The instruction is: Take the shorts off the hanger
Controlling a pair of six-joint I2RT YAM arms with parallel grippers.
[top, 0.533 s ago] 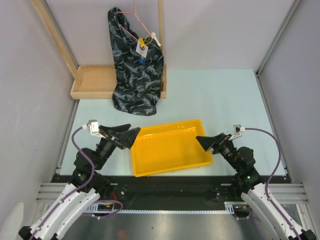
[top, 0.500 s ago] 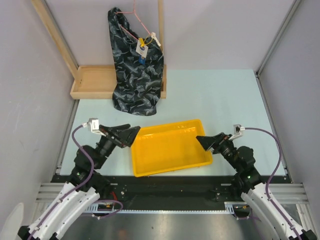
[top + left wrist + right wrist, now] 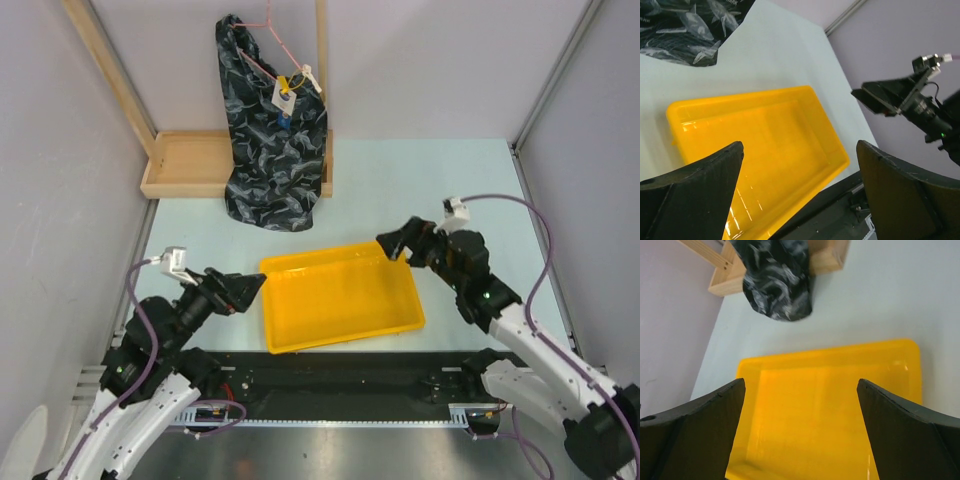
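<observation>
The left gripper stands with its jaws spread wide and nothing between them, its tips just beside the left wall of the yellow tray. The right gripper is just as wide and holds nothing, hanging over the tray's far right corner. Between the two hands, the tray shows only its own bare yellow floor.

Well ahead of the left gripper, and ahead and to the left of the right one, the shorts hang on the pink hanger, with paper tags near the top. Their hem drapes over the right end of a shallow wooden box. Pale table stretches from the right gripper to the far edge, and a narrower strip separates the tray from the hem.
</observation>
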